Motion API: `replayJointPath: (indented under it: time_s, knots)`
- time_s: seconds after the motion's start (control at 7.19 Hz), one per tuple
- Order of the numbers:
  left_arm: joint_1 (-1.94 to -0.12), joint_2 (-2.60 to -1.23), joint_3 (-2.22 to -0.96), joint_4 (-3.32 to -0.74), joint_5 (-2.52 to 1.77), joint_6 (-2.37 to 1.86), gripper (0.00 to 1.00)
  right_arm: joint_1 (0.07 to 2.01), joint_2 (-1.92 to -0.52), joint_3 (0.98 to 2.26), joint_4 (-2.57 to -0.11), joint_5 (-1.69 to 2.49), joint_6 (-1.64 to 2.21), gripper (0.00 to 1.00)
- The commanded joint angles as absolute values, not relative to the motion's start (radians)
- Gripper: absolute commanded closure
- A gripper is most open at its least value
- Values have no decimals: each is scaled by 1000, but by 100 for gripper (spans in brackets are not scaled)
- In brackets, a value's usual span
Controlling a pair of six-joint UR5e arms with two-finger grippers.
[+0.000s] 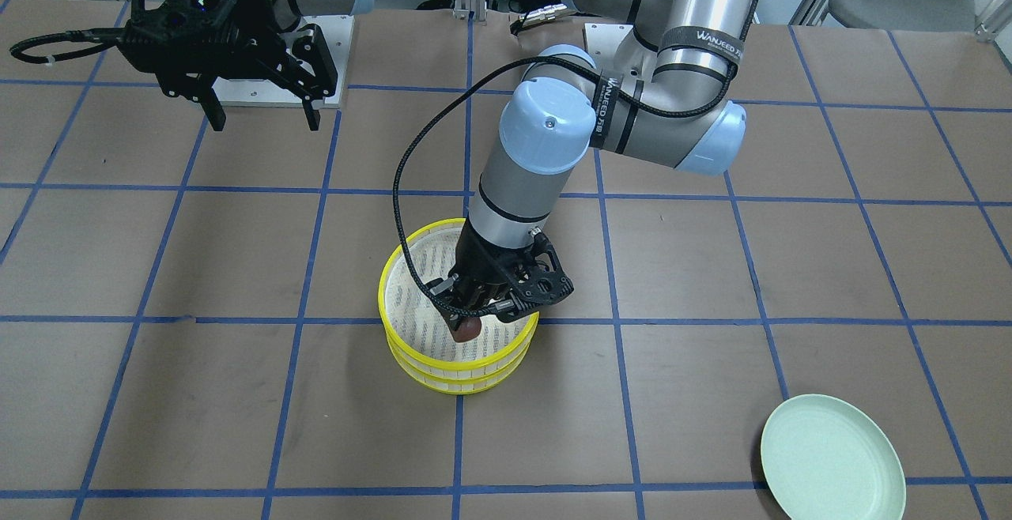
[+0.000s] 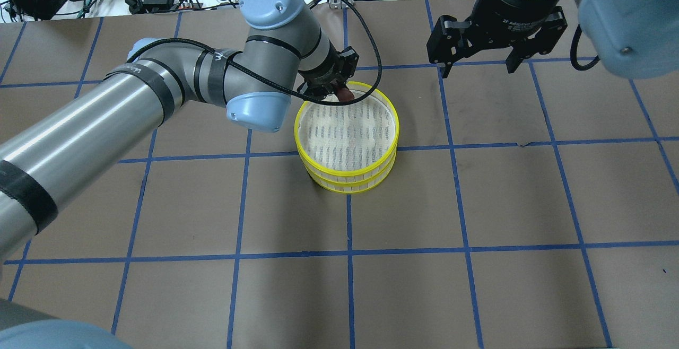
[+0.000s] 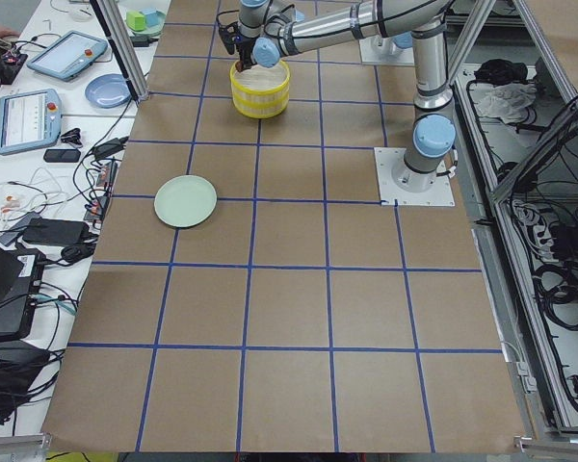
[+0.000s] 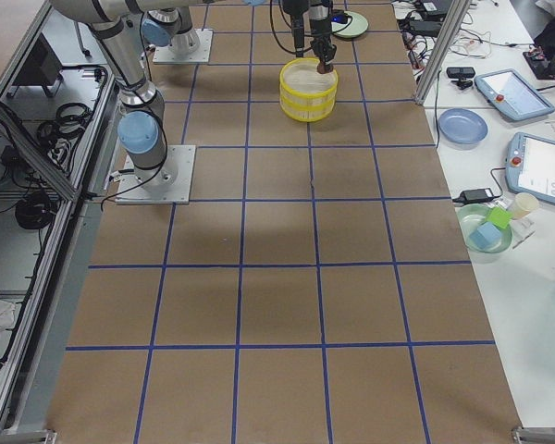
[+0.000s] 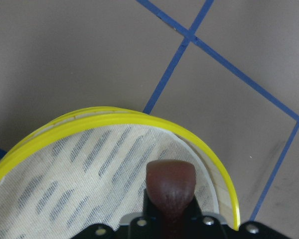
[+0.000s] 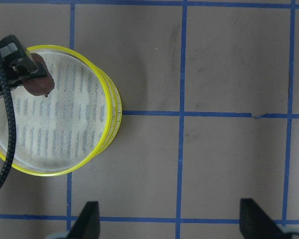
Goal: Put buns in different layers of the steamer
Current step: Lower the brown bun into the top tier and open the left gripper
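Two yellow-rimmed steamer trays stand stacked, the upper tray point(image 1: 383, 291) on the lower tray point(image 1: 458, 382); the stack also shows in the overhead view point(image 2: 345, 170). My left gripper point(image 1: 470, 324) is shut on the dark reddish-brown bun point(image 1: 468, 329), holding it just over the upper tray's white mesh near the rim farthest from my base. The bun also shows in the left wrist view point(image 5: 171, 180) and the right wrist view point(image 6: 40, 82). My right gripper point(image 2: 480, 70) is open and empty, raised to the right of the stack. The cream-white bun is hidden.
A pale green plate point(image 1: 830, 461) lies empty near the table's operator-side edge on my left. Blue tape lines grid the brown table. Tablets, bowls and cables sit on a bench beyond the table's operator-side edge.
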State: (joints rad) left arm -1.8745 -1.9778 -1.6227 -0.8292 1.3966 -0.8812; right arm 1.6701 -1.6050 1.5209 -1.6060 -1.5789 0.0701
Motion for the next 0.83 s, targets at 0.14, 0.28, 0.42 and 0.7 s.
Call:
replayJointPath:
  time_s: [0.14,0.28,0.42,0.7]
  knots:
    - [-1885,-1973,-1629,-836,1393,-945,0,1666,-1615,1520,-1602,-1585,71,0]
    - [-1875,-1968,-1626,-836,1394,-927,0,1666,-1615,1522,-1603,-1579,72,0]
    - [-1852,-1956,-1617,-839,1400,-841,0,1667,-1608,1522,-1609,-1577,72,0]
    - [-1716,-1913,-1612,-911,1434,-542,0,1664,-1606,1522,-1618,-1580,71,0]
